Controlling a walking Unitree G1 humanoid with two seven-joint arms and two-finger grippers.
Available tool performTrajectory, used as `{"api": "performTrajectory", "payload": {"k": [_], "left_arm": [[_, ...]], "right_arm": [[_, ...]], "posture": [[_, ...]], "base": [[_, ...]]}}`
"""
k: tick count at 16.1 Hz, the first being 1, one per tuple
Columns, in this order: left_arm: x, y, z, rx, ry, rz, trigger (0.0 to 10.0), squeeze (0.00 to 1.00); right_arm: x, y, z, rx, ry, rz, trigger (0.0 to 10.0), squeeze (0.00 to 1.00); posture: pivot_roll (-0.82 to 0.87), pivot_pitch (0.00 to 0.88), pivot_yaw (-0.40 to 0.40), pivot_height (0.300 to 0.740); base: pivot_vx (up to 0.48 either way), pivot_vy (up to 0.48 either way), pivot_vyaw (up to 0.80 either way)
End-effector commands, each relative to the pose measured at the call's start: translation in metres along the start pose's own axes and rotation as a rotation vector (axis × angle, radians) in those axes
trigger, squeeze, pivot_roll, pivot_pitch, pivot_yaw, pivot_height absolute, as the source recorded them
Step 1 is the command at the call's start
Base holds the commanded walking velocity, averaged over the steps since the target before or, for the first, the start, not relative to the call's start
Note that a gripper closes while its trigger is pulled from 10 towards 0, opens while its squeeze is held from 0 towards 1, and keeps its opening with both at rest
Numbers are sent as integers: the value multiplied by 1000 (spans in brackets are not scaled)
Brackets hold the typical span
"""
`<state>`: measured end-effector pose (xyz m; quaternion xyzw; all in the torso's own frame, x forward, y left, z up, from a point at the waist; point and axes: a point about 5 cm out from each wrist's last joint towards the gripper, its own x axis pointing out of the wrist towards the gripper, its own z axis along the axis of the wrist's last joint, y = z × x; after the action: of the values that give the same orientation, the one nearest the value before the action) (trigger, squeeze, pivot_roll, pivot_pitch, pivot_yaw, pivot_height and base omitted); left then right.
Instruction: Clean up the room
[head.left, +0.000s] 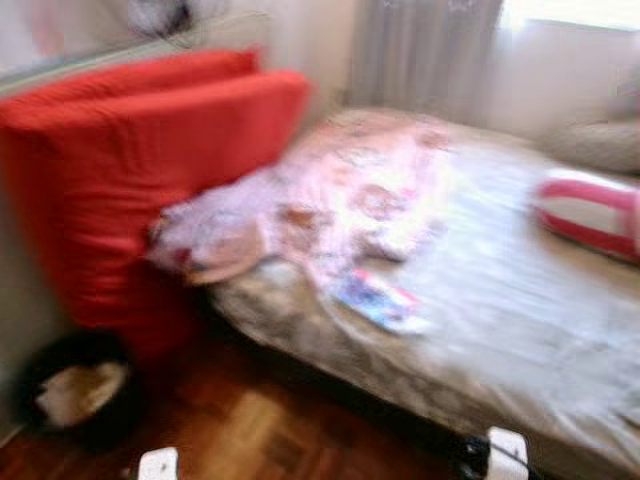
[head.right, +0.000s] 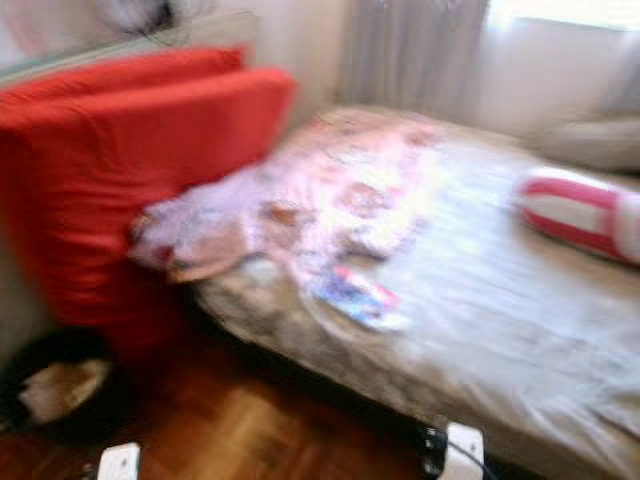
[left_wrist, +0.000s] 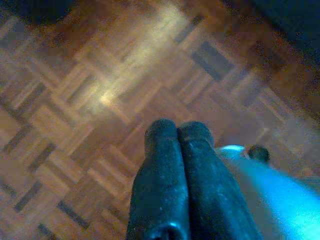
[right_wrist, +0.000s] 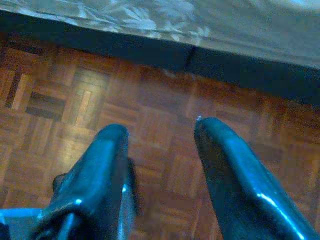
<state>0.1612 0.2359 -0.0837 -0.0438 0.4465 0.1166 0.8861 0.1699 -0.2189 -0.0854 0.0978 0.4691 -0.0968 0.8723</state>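
The head views are blurred. A crumpled pink floral blanket (head.left: 340, 195) lies across the near-left part of a bed (head.left: 520, 330) with a grey sheet. A small colourful flat item (head.left: 380, 298) rests near the bed's front edge. A red and white striped pillow (head.left: 590, 212) lies at the right. My left gripper (left_wrist: 178, 131) hangs shut over parquet floor (left_wrist: 90, 90) with nothing in it. My right gripper (right_wrist: 161, 130) hangs open over the floor, close to the bed's dark base (right_wrist: 150, 52), with nothing between its fingers.
A big red cushion or mattress (head.left: 140, 170) leans against the wall left of the bed. On the floor at the lower left stands a round black basket (head.left: 75, 390) with something beige inside. Grey curtains (head.left: 425, 50) hang behind the bed.
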Motion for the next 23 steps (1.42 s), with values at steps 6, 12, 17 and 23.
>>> {"api": "performTrajectory", "payload": {"k": [6,12,17,23], "left_arm": [[-1,4,-5,-18,24,20,10000,0],[-1,7,-4,-7,22,21,10000,0],[0,6,4,41,2,9,10000,0],[1,4,8,17,-21,16,10000,0]], "right_arm": [[1,0,4,6,-13,1,10000,0],[-1,8,54,-83,-310,45,10000,0],[-23,14,138,-128,-731,95,10000,0],[-48,-23,88,-109,-806,-27,10000,0]], "posture": [[28,0,-23,740],[-6,0,0,740],[-42,0,60,740],[-45,0,25,740]], "base": [[0,0,0],[0,0,0],[0,0,0],[0,0,0]]}}
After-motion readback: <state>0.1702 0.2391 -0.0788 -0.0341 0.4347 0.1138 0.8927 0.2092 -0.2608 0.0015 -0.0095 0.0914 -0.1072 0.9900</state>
